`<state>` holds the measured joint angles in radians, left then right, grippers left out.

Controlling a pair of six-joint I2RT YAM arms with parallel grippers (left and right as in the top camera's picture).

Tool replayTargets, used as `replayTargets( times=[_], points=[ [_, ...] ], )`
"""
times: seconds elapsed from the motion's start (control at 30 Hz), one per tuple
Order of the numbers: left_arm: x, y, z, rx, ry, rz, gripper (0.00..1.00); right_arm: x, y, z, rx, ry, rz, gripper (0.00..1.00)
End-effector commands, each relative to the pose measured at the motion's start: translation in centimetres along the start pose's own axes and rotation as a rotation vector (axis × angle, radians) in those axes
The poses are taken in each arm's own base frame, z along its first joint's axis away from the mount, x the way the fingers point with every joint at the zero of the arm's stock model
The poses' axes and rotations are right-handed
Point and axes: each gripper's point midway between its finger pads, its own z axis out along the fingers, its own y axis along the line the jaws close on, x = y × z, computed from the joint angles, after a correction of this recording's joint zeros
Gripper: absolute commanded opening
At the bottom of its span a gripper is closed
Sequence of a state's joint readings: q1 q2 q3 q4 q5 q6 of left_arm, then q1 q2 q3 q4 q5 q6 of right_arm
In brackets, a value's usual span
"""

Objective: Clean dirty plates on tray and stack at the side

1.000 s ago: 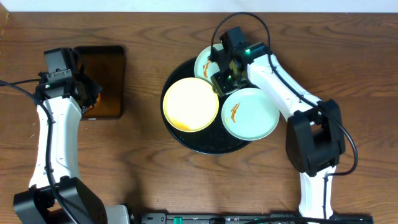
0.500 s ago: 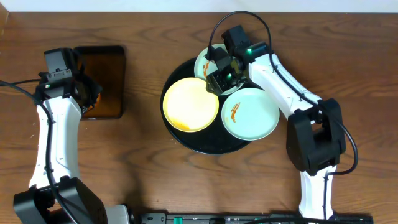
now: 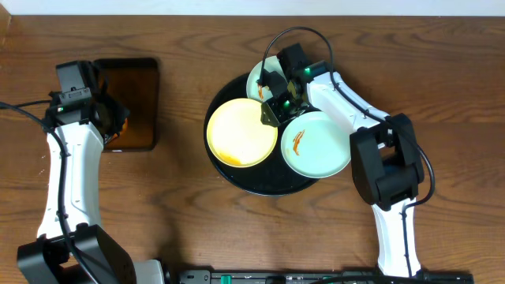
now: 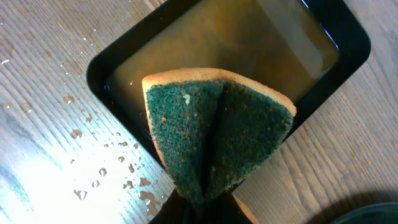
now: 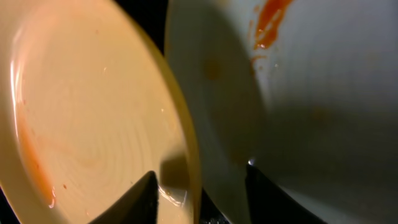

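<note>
The black tray [image 3: 237, 178] holds a yellow plate [image 3: 239, 132] with an orange smear on its near edge, and two mint plates, one at the back [image 3: 260, 76] and one at the front right [image 3: 322, 148], both with sauce streaks. My right gripper [image 3: 272, 107] is open and low over the tray. In the right wrist view its fingers [image 5: 199, 200] straddle the yellow plate's [image 5: 87, 112] right rim, with the smeared mint plate [image 5: 311, 93] beside it. My left gripper [image 4: 199, 210] is shut on a green-and-yellow sponge [image 4: 217, 130]; in the overhead view it [image 3: 113, 126] hovers by the pan.
A rectangular black pan of brownish liquid [image 3: 130, 99] stands at the back left; it also shows in the left wrist view [image 4: 261, 37]. Water drops [image 4: 112, 168] lie on the wooden table beside it.
My right gripper has moved a little toward the front and left, down to the gap between the yellow plate and the mint plates. The left arm and sponge have not moved.
</note>
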<state>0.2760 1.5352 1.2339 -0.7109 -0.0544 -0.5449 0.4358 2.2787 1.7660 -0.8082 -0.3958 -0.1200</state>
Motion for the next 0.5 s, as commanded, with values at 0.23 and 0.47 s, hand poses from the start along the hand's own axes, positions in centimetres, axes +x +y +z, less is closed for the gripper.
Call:
replayTargets(
  times=[0.23, 0.47],
  points=[
    [0.1, 0.3, 0.2, -0.009, 0.006, 0.010, 0.07, -0.8, -0.7, -0.7, 0.021, -0.029, 0.023, 0.01],
    [0.1, 0.3, 0.2, -0.009, 0.006, 0.010, 0.07, -3.4, -1.7, -4.3, 0.163, -0.110, 0.019, 0.01]
  ],
)
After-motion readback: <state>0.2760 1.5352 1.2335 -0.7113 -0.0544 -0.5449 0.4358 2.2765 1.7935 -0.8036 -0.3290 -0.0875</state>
